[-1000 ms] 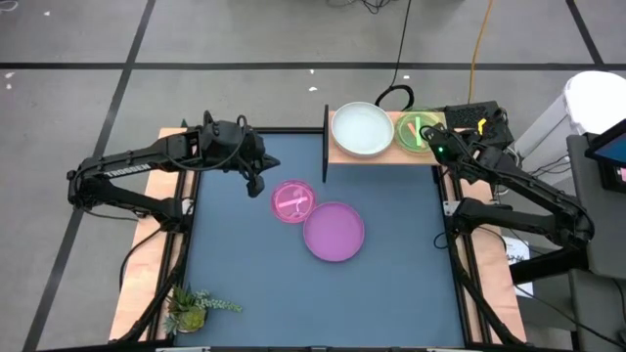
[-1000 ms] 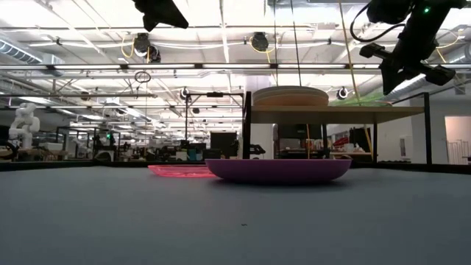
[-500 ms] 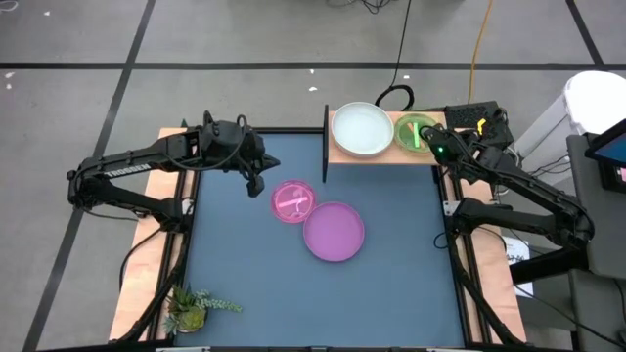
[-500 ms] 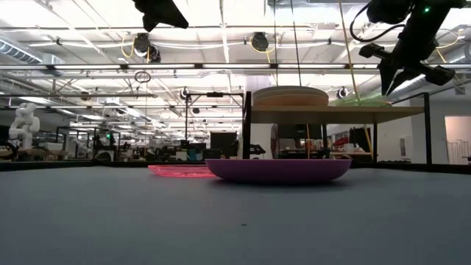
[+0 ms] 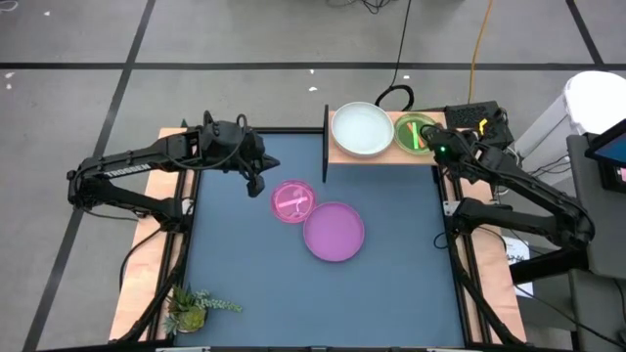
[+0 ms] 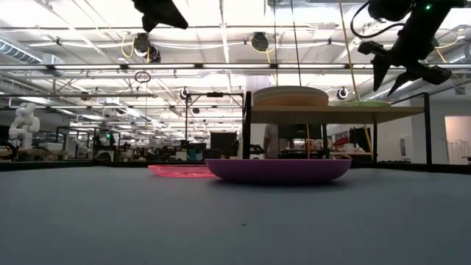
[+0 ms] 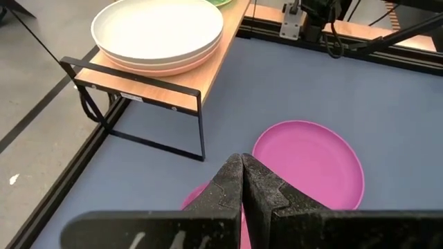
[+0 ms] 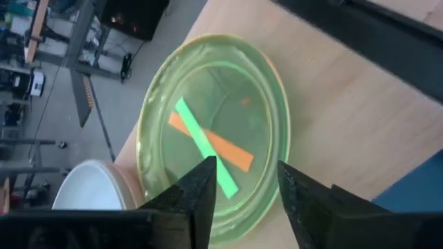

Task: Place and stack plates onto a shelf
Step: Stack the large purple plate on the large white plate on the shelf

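The left gripper (image 5: pixel 256 183), fingers together and empty, hangs over the worktop (image 5: pixel 235 264) beside the small pink plate (image 5: pixel 291 201) and purple plate (image 5: pixel 334 232). Both look light, stiff and slick; take them by the rim. The right gripper (image 5: pixel 427 140) stands apart above the green plate (image 8: pixel 214 163) on the shelf (image 5: pixel 383 157).
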Available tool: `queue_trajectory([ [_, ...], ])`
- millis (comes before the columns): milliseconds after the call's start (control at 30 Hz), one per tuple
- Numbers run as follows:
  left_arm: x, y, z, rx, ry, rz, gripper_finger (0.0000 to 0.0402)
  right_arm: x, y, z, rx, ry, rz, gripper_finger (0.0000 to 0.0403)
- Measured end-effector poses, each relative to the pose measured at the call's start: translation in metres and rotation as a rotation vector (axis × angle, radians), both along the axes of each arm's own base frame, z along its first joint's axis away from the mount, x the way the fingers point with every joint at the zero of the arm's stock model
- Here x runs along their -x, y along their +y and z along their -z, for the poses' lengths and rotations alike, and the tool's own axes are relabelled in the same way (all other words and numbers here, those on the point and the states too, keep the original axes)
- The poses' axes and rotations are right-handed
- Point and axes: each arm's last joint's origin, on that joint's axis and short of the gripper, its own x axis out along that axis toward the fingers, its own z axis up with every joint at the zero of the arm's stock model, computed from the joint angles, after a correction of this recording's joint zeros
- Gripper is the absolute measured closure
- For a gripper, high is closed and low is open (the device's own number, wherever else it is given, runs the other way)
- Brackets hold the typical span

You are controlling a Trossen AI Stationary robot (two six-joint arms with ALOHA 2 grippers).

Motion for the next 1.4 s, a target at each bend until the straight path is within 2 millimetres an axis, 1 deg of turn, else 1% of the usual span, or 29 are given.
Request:
queue_trajectory([
  [200, 0.001, 0.0, 0.001, 0.014, 0.011, -0.007, 0.04, -0.002, 0.007, -0.005, -0.003, -0.048, -0.152, 0.0254],
  [467, 0.001, 0.0, 0.002, 0.006, 0.019, 0.0, 0.04, -0.019, 0.017, -0.01, -0.025, -0.15, -0.39, 0.0254],
  [700, 0.001, 0.0, 0.003, -0.002, 0.031, 0.007, 0.04, -0.033, 0.028, -0.013, -0.011, -0.212, -0.49, 0.0254],
  [867, 0.004, -0.001, 0.006, 0.032, 0.067, -0.009, 0.04, -0.045, 0.039, -0.014, -0.017, -0.254, -0.569, 0.0254],
  [1133, 0.007, -0.005, 0.01, 0.075, 0.119, -0.013, 0.04, -0.072, 0.058, -0.009, -0.055, -0.28, -0.697, 0.0254],
  [1400, 0.005, -0.018, 0.012, 0.126, 0.131, 0.005, 0.04, -0.103, 0.082, 0.004, -0.103, -0.285, -0.806, 0.0254],
])
